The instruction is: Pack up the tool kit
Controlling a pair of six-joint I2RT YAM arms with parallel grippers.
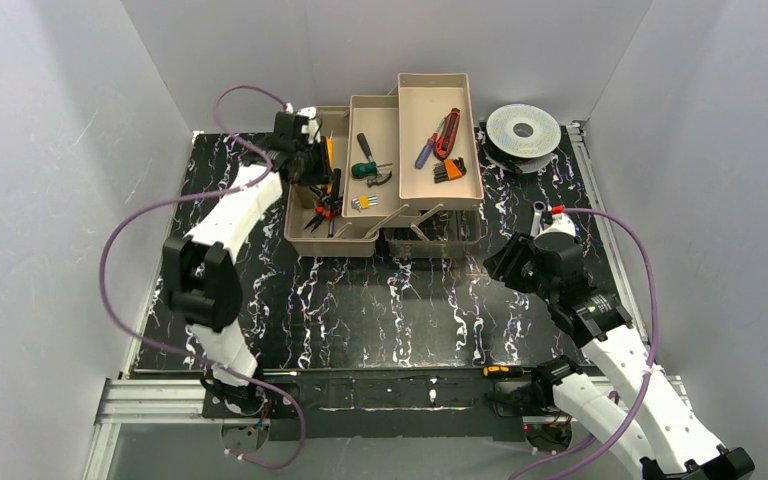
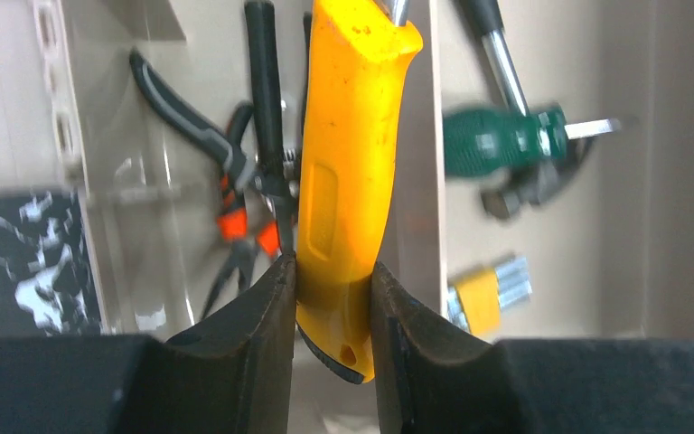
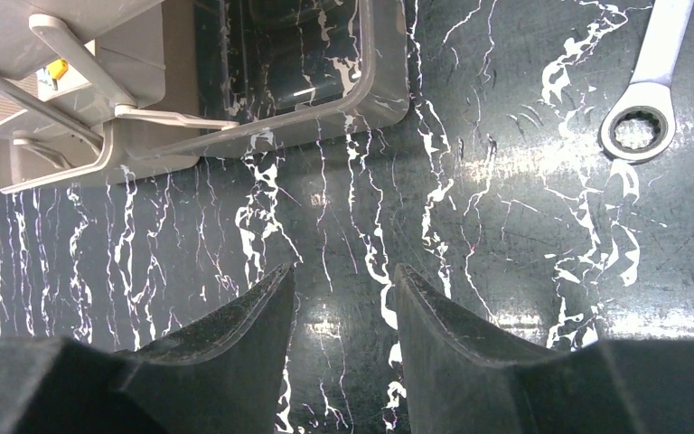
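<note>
The taupe toolbox (image 1: 332,244) stands open at the back of the mat, its beige trays (image 1: 412,195) folded out. My left gripper (image 2: 332,271) is shut on a yellow-handled tool (image 2: 348,163) and holds it over the box's left compartment, above black and orange pliers (image 2: 235,194). It shows at the box's left edge in the top view (image 1: 310,165). A green screwdriver (image 2: 497,140) and yellow hex keys (image 2: 488,294) lie in the middle tray. My right gripper (image 3: 343,276) is open and empty over the mat, right of the box. A silver wrench (image 3: 651,81) lies on the mat.
A round silver wire spool (image 1: 523,133) sits at the back right. A red knife (image 1: 447,133), a blue screwdriver (image 1: 426,151) and orange hex keys (image 1: 448,170) lie in the right tray. The smoky base bin of the box sits under the trays. White walls enclose the black marbled mat (image 1: 380,310).
</note>
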